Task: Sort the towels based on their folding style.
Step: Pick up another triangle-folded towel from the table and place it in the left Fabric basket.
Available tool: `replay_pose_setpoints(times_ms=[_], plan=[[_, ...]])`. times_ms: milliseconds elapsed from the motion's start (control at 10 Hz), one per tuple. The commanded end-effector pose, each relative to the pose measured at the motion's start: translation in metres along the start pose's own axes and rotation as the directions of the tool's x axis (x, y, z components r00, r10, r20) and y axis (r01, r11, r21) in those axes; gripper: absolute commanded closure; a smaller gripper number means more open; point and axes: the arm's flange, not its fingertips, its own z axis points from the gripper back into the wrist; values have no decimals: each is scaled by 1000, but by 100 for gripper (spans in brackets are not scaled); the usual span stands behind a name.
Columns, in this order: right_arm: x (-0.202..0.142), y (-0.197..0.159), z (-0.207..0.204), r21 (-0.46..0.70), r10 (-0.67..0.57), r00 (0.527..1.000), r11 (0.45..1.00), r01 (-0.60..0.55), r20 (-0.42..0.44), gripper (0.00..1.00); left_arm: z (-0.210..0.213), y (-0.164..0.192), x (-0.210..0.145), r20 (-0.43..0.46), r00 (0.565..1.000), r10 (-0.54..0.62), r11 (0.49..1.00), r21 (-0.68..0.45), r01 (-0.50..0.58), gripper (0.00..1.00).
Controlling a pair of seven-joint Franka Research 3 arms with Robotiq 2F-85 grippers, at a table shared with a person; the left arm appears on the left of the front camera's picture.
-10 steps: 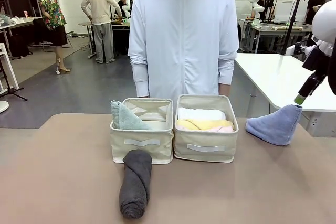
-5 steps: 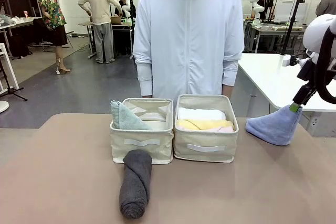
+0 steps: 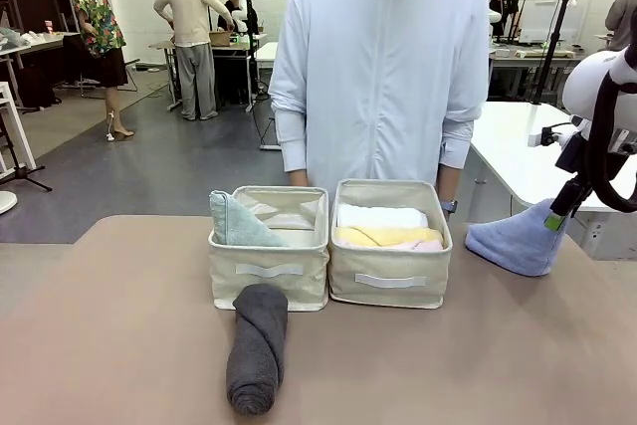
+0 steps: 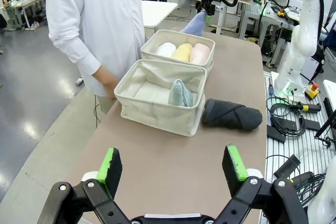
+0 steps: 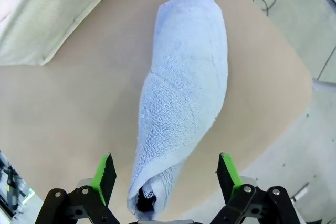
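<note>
Rolled towel [image 3: 257,345] lies before the left bin [image 3: 269,288]; cone towel [image 3: 518,238] lies right of the right bin [image 3: 390,293].

Periwinkle blue cone towel [image 3: 518,238]; pale green cone towel [image 3: 237,221]; dark grey roll [image 3: 257,345]; white roll [image 4: 166,50]; yellow roll [image 4: 183,52]; pink roll [image 4: 200,53]; cream bins [image 3: 269,271]; tan surface [image 3: 448,365].

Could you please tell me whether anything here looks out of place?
Two towels are not binned: the dark grey roll lies in front of the left bin, and the blue cone lies near the table's right edge, under the open right gripper.
</note>
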Motion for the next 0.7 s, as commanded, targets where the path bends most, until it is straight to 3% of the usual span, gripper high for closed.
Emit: replay_pose_setpoints(times_ms=[0,100,200,300,400,600], plan=[[-2,-1,-1,5,63,997,998,-63,33,60,2,0,0,13,1000,-10,1000,0,10,0],[-2,1,0,0,74,996,997,-74,44,60,2,0,0,13,1000,-10,1000,0,10,0],[-2,3,0,0,78,996,997,-78,49,100,2,0,0,13,1000,-10,1000,0,10,0],[-2,2,0,6,82,995,997,-82,56,62,2,0,0,13,1000,-10,1000,0,10,0],[-3,1,-1,14,77,995,997,-78,61,100,2,0,0,13,1000,-10,1000,0,10,0],[-5,-1,-2,27,70,995,997,-72,71,100,2,0,0,13,1000,-10,1000,0,10,0]])
